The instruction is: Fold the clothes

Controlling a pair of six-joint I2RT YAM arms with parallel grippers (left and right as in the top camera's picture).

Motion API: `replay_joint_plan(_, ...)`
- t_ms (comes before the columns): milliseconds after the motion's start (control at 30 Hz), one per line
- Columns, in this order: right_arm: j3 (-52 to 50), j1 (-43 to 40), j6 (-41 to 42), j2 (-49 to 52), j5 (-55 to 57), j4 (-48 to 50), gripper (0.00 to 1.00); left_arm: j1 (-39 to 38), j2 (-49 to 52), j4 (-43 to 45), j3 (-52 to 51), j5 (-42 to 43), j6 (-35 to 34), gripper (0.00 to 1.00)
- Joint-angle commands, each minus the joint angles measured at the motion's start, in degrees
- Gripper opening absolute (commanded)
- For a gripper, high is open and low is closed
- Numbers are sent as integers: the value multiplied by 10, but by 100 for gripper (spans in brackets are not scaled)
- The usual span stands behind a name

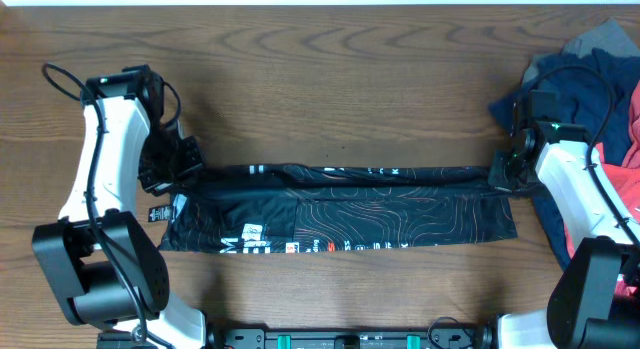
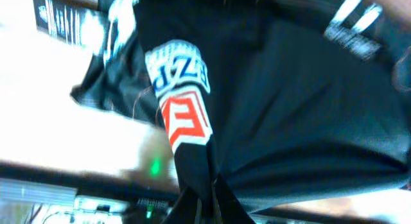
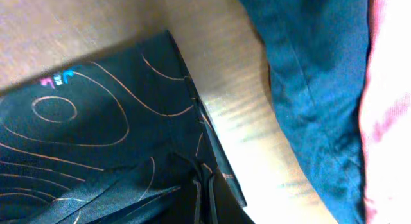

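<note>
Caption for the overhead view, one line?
Left gripper and right gripper hold opposite ends of the black jersey, stretched across the table.

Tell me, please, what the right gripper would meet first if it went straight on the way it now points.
The black jersey: the right gripper is shut on its end, so cloth lies directly ahead; behind it probably the table, though depth is unclear.

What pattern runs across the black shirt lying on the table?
Thin orange contour lines wind over the black shirt, clearest in the right wrist view.
</note>
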Motion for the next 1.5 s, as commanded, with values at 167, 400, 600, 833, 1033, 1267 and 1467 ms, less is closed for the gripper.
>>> replay_joint_plan(167, 2, -4, 10, -11, 32, -36, 28, 3, -13, -62, -45, -18, -3, 8)
replay_joint_plan(400, 2, -18, 7, -11, 12, -57, 60, 3, -13, -93, -45, -18, -3, 36)
replay_joint_plan(600, -5, -26, -10, -11, -24, -70, 70, 3, -13, -80, -45, 9, -3, 48)
replay_joint_plan(833, -16, -29, -76, -11, -115, -68, 76, -18, -13, -6, -45, 38, -4, 48)
replay_joint_plan(1033, -42, -29, -111, -9, -146, -53, 77, -35, -13, 16, -45, 38, -5, 48)
replay_joint_plan(1267, -114, -29, -109, -9, -117, 68, 80, -35, -13, 16, -45, 38, -5, 48)
replay_joint_plan(1467, -176, -29, -109, -9, -65, 157, 84, -35, -13, 16, -45, 38, -5, 48)
